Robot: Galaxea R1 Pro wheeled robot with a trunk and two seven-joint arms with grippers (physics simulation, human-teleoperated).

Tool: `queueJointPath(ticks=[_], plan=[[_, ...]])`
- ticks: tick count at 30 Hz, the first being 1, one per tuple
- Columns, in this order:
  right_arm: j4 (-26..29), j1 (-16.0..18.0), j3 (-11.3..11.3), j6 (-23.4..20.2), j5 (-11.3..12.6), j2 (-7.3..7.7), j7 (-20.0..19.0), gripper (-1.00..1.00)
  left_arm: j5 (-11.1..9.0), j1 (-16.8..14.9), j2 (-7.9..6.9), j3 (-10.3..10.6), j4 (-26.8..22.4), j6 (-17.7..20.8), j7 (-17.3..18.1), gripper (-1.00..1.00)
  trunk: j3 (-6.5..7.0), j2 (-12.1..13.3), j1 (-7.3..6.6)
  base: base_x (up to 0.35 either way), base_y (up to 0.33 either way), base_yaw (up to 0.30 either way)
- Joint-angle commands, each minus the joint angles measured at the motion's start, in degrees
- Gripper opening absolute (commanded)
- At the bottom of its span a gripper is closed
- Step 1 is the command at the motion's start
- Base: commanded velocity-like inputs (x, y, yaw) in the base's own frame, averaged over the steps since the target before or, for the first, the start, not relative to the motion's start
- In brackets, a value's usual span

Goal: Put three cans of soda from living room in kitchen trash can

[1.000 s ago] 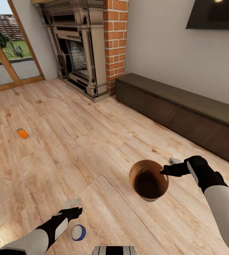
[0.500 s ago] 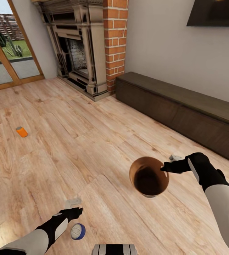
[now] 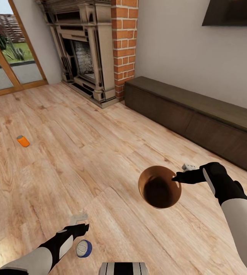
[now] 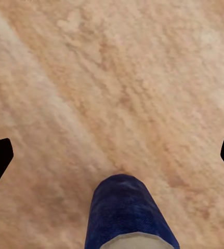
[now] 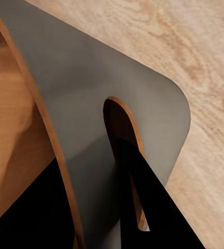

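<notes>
In the head view my right gripper (image 3: 176, 178) is shut on the rim of the tash can (image 3: 160, 191), a round brown-lined bin held above the wood floor, mouth tipped toward the camera. The right wrist view shows its grey outer wall (image 5: 117, 78) pinched by my right gripper (image 5: 91, 207), with a black finger (image 5: 143, 202) on the outside. A dark blue can of soda (image 3: 84, 248) stands on the floor just below my open left gripper (image 3: 81, 228). The left wrist view has this blue can (image 4: 130, 212) near my left gripper (image 4: 112, 155). An orange can of soda (image 3: 23, 141) lies far left.
This is the living room: a red-brick fireplace (image 3: 96, 53) at the back, a long dark low cabinet (image 3: 200, 118) along the right wall under a TV (image 3: 230, 13), and glazed wooden doors (image 3: 8, 57) at the left. Wood floor stretches between the cans.
The right gripper has raised the tash can slightly. The whole view has shifted a little, so the camera moved. The left arm and both cans stay put.
</notes>
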State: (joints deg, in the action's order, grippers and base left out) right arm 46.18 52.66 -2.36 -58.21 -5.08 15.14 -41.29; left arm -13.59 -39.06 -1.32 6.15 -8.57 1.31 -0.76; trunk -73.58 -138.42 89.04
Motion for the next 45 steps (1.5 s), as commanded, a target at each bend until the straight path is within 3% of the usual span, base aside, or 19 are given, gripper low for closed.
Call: queueJointPath(ticks=[1, 14, 29, 38, 45], plan=[[0.03, 0.01, -0.03, -0.48, 1.39, -0.01, -0.18, -1.00, -0.01, 0.01, 0.00, 0.00, -0.05, -0.02, -0.01, 1.00, 0.00, 0.00, -0.01, 0.000, 0.000, 0.000], [0.05, -0.01, -0.02, -0.49, 1.25, -0.10, -0.20, -1.00, 0.05, 0.07, 0.07, 0.00, -0.22, -0.21, -0.03, 1.00, -0.01, 0.00, -0.01, -0.161, 0.000, 0.000], [0.07, -0.01, 0.15, -0.46, 1.04, -0.11, -0.20, -1.00, 0.12, 0.12, 0.18, 0.19, -0.07, -0.25, 0.05, 1.00, -0.01, 0.00, -0.01, -0.018, 0.000, 0.000], [0.10, -0.01, 0.16, -0.42, 1.04, -0.14, -0.20, -1.00, 0.08, 0.12, 0.28, 3.54, -0.19, -0.29, 0.05, 1.00, -0.01, 0.00, -0.01, 0.000, -0.038, 0.000], [0.08, -0.01, 0.16, -0.43, 1.04, -0.19, -0.20, -1.00, 0.06, 0.12, 0.27, 3.81, -0.29, -0.33, 0.20, 1.00, -0.01, 0.00, -0.01, 0.000, -0.004, 0.000]])
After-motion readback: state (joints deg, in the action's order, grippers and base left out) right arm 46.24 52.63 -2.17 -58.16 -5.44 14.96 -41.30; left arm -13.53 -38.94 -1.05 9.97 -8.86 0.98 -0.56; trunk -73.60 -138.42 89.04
